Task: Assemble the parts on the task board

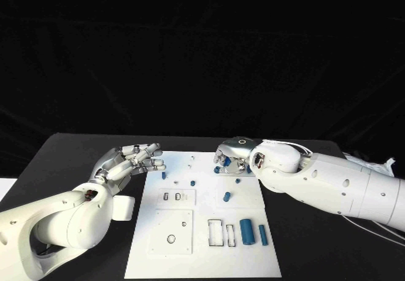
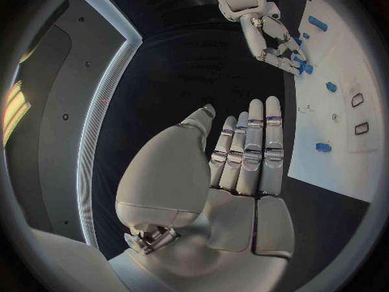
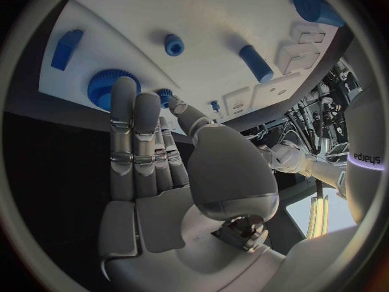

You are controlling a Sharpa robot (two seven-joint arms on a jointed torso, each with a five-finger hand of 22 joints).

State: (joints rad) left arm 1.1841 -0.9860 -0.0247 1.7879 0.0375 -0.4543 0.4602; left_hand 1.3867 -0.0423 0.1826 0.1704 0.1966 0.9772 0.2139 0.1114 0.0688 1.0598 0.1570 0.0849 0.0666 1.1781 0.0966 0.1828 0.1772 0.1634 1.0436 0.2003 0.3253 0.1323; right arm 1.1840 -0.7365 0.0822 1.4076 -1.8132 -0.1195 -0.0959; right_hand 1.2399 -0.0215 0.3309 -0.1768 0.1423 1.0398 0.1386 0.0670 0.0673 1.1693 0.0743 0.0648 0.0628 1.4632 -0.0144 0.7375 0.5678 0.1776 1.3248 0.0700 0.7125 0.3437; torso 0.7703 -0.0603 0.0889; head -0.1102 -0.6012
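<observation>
The white task board (image 1: 169, 257) lies in the middle of the black table. My left hand (image 1: 135, 161) hovers at the board's far left edge with its fingers (image 2: 255, 143) stretched out and close together, holding nothing. My right hand (image 1: 234, 157) is over the board's far edge, its fingers (image 3: 133, 120) bent, their tips right by a large blue gear (image 3: 101, 85) and a small blue gear (image 3: 166, 96); I cannot tell if they touch. Blue parts lie on the board: a small peg (image 1: 164, 174), a short cylinder (image 1: 227, 196), a thick cylinder (image 1: 247, 231) and a thin one (image 1: 263, 234).
A raised white plate (image 1: 172, 231) with holes sits on the board's near left, beside rectangular slots (image 1: 215, 232). Bare black table (image 1: 76, 158) lies to the left of the board and behind it. My right arm (image 1: 337, 187) crosses the table's right side.
</observation>
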